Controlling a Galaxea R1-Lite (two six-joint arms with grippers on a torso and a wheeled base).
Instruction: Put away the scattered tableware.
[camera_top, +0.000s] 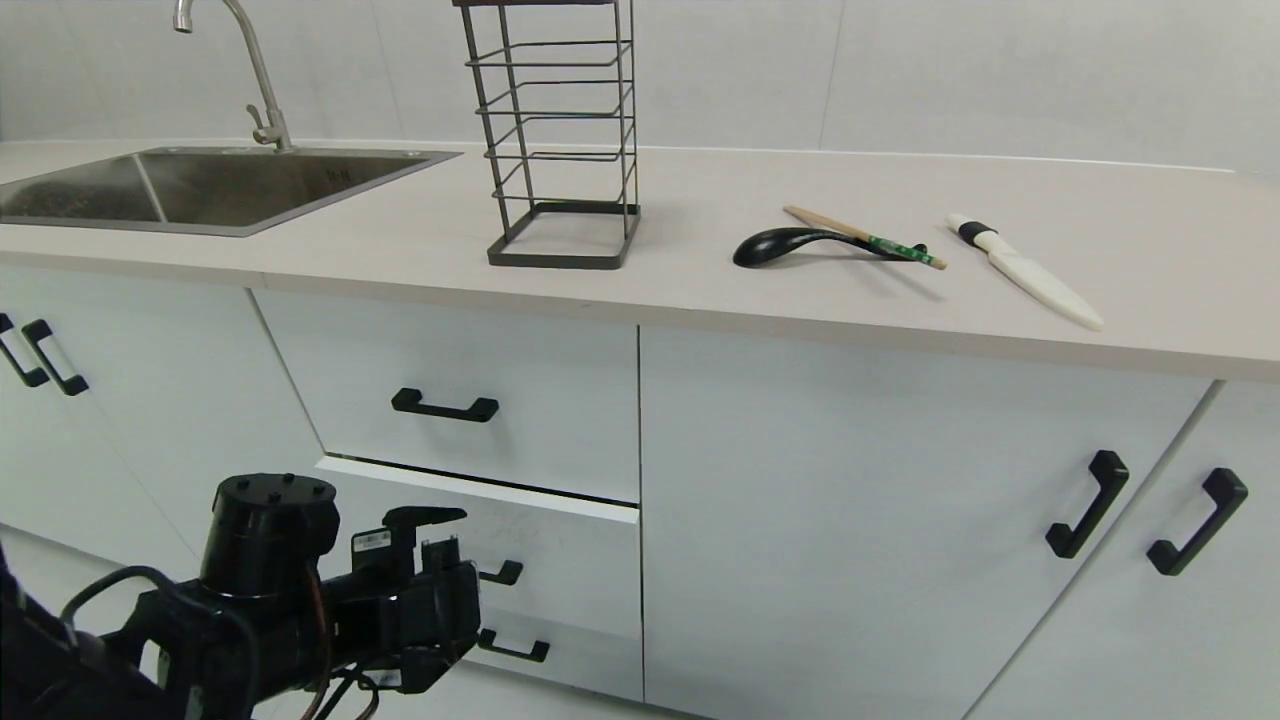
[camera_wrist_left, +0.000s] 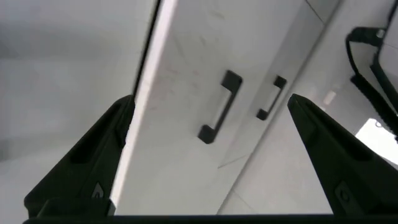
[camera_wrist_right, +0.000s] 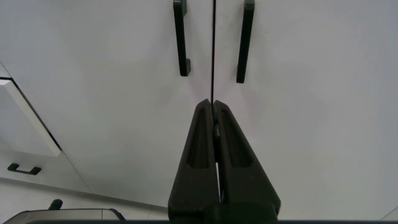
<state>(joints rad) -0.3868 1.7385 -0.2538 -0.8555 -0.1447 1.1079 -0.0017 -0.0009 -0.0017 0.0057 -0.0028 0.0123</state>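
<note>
While arms hang low, everything's on the counter (camera_top: 700, 190)

Spoon (camera_top: 785, 245) with chopsticks (camera_top: 860, 235) over its handle, knife (camera_top: 1025, 270) just beside, all right of the rack (camera_top: 560, 150). Left gripper (camera_wrist_left: 210, 102) is spread wide facing a drawer (camera_wrist_left: 186, 68); right gripper (camera_wrist_right: 214, 104) is pressed together facing doors (camera_wrist_right: 112, 81).

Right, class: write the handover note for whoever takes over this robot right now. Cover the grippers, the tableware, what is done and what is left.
Left gripper: open, empty, low in front of the white drawers.
Right gripper: shut, empty, facing the white cabinet doors.
On the pale countertop, right of the dark wire rack: black spoon, wooden chopsticks with green ends crossing its handle, and, apart from them, white knife with a black band.
Done: nothing put away; the middle drawer stands slightly open.
Left: all three pieces.
</note>
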